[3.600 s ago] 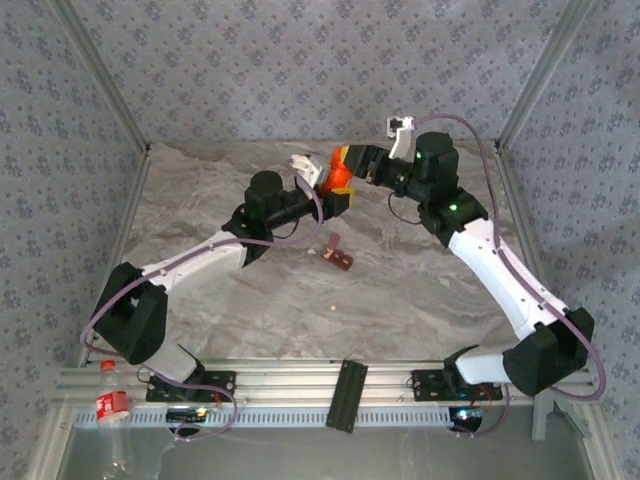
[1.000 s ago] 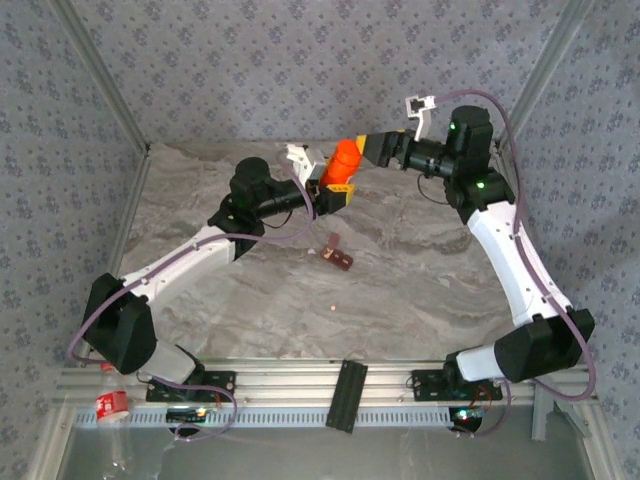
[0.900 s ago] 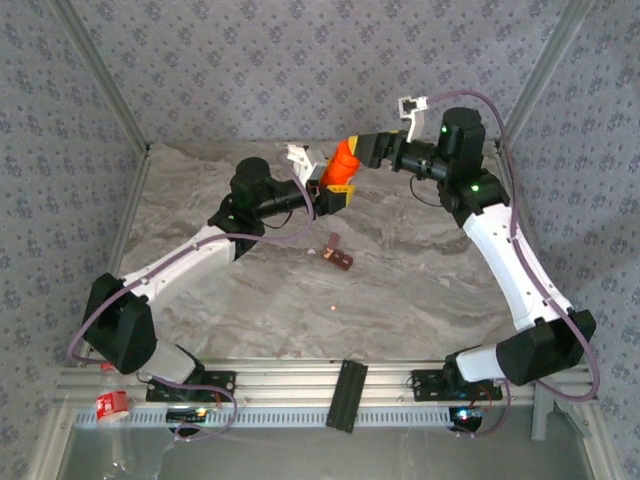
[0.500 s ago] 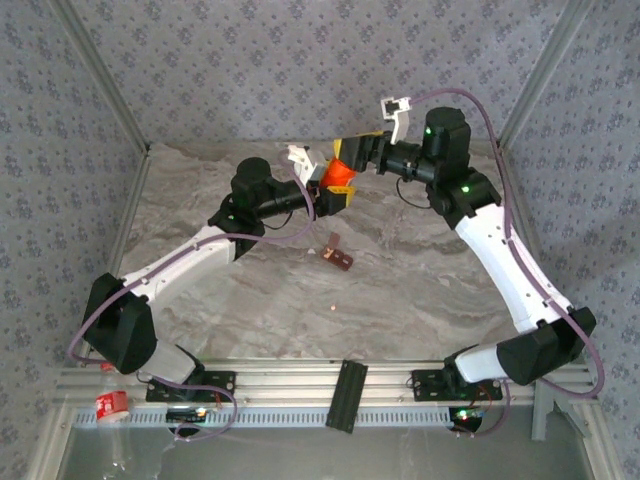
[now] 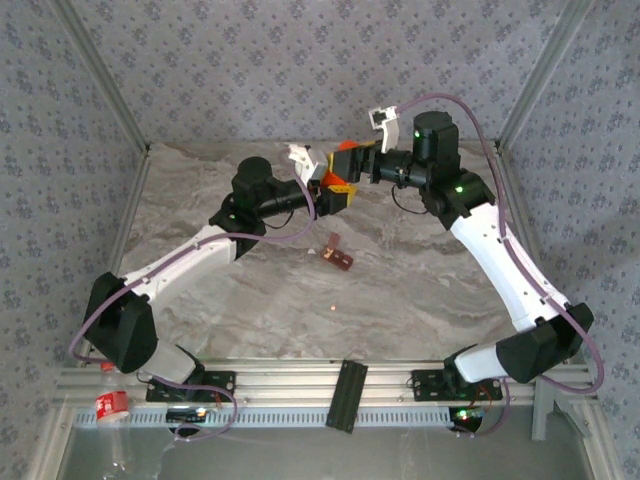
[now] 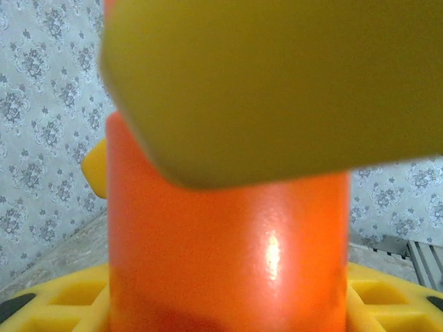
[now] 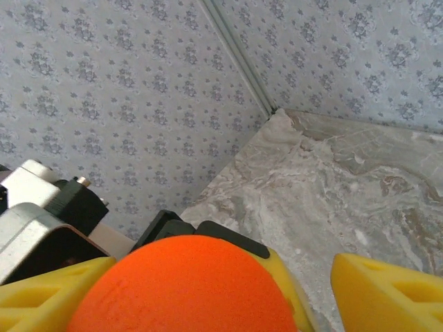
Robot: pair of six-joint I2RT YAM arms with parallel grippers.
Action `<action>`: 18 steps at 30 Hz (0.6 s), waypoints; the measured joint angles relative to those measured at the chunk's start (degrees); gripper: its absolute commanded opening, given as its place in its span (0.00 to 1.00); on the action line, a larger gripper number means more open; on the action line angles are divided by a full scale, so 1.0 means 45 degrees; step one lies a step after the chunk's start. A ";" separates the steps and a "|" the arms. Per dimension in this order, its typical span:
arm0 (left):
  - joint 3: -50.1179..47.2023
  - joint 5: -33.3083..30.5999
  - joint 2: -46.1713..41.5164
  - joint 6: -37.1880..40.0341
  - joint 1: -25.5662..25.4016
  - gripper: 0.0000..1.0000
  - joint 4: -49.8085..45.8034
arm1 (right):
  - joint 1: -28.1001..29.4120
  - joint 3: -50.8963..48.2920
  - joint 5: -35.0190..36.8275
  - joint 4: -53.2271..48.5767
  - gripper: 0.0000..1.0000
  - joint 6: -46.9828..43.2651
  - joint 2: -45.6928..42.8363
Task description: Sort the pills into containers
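Note:
My left gripper (image 5: 333, 190) is shut on an orange bottle (image 5: 326, 176), held above the back of the table. In the left wrist view the bottle's body (image 6: 228, 249) stands between my yellow fingers (image 6: 62, 297). My right gripper (image 5: 347, 160) is at the bottle's top. In the right wrist view its yellow fingers (image 7: 387, 290) straddle the round orange cap (image 7: 187, 290), and a gap shows on the right side. The containers (image 5: 338, 255), a dark reddish-brown strip, lie on the table in front. A pale pill (image 5: 332, 307) lies nearer me.
Patterned walls close in the marble table (image 5: 200, 290) at the back and sides. A dark bar (image 5: 346, 393) lies across the front rail. A clear bottle with a red label (image 5: 112, 405) lies at the front left corner.
My right gripper has moved left from beside the bottle to over its cap, now covering most of the bottle from above. The left arm has risen a little.

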 measured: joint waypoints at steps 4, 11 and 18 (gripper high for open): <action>0.0073 0.0000 0.0068 0.0000 0.0000 0.00 0.0010 | -0.0092 0.0000 0.0102 -0.0039 0.78 0.0005 -0.0087; 0.0073 0.0005 0.0141 -0.0005 0.0000 0.00 0.0005 | -0.0238 0.0000 0.0214 0.0087 0.71 0.0015 -0.0471; 0.0078 0.0005 0.0141 -0.0005 -0.0015 0.00 0.0005 | -0.0238 0.0024 0.0199 0.0306 0.70 0.0117 -0.0529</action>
